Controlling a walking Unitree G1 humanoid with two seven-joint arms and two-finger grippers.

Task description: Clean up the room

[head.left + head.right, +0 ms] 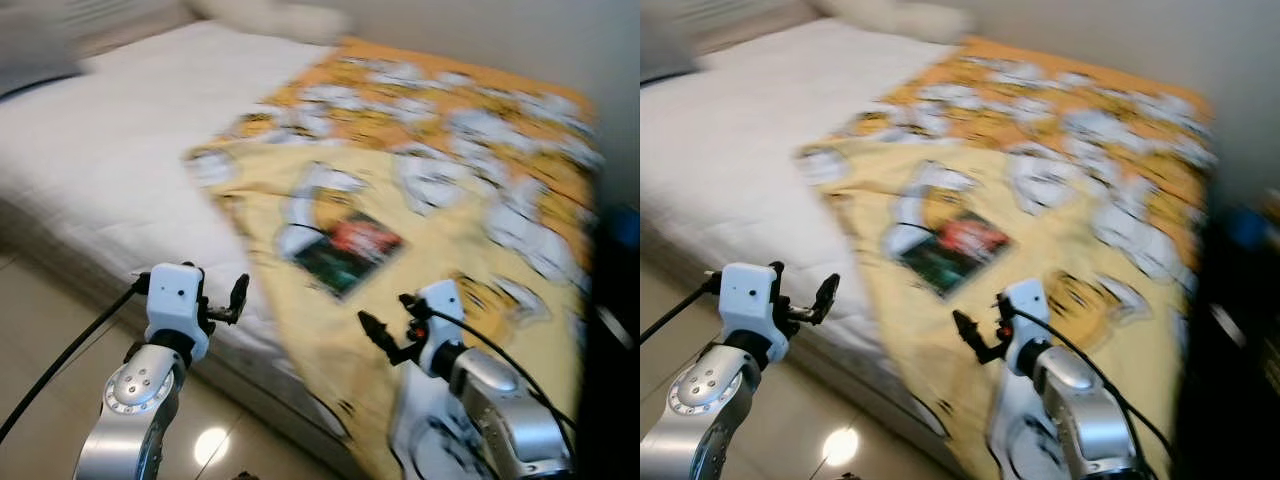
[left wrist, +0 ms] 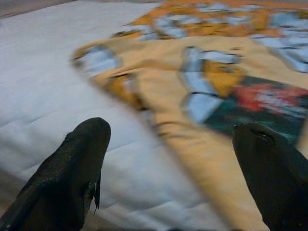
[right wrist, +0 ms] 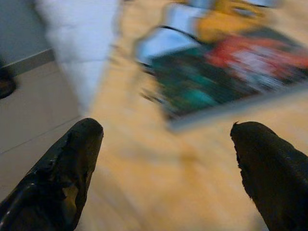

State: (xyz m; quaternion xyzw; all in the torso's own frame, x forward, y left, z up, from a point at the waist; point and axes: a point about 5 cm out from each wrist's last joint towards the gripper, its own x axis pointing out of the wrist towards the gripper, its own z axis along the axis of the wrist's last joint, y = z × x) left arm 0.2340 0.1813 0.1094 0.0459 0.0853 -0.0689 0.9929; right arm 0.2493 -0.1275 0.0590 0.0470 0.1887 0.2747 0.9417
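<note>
Flat dark-green-and-red book [image 1: 348, 252] is being seen lying on yellow patterned blanket [image 1: 450, 180], both grippers [image 1: 238, 297] [image 1: 385, 335] held apart and empty; blanket is likely being snagged if pinched low.

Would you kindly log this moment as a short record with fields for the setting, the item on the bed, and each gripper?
setting: bed with white mattress, partly covered by a yellow patterned blanket
item: book or magazine with dark green and red cover, lying flat on the blanket
left gripper: open, raised before the bed's edge, holding nothing
right gripper: open, over the blanket, short of the book, holding nothing
image quality: blurred
</note>
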